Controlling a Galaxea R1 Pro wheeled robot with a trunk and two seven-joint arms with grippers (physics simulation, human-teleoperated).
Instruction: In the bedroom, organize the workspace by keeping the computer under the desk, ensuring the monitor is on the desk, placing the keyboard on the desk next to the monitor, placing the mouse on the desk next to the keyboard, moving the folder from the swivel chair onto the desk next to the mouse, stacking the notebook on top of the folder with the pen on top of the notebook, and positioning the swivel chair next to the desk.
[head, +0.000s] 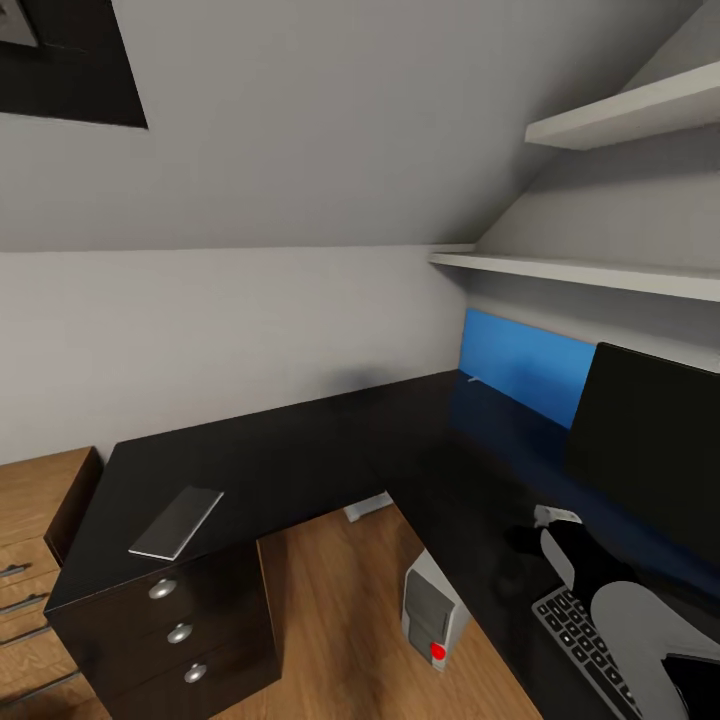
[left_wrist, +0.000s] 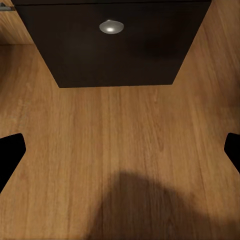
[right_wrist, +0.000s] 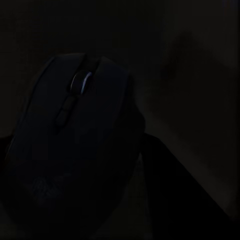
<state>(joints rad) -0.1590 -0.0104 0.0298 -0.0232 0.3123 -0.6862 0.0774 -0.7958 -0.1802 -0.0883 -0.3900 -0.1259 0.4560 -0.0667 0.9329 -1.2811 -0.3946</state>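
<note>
Mouse (right_wrist: 75, 145) is seen close under the right pincer, on the tabletop (head: 300, 450) just beyond the keyboard (head: 585, 640); grip state cannot be told. Left pincer (left_wrist: 120, 150) is held apart above floor. Mouse is best set beside keyboard, clear of monitor (head: 650, 450).

Seen in glossy black: desk (head: 330, 440), with round silver metallic knobs (head: 162, 589) on its drawer unit; beside warm, smooth wood-grain floor (head: 340, 600), matt grey notebook (head: 177, 521), matt white shelves (head: 590, 272), and dark, smooth plastic-looking mouse (right_wrist: 75, 145).
</note>
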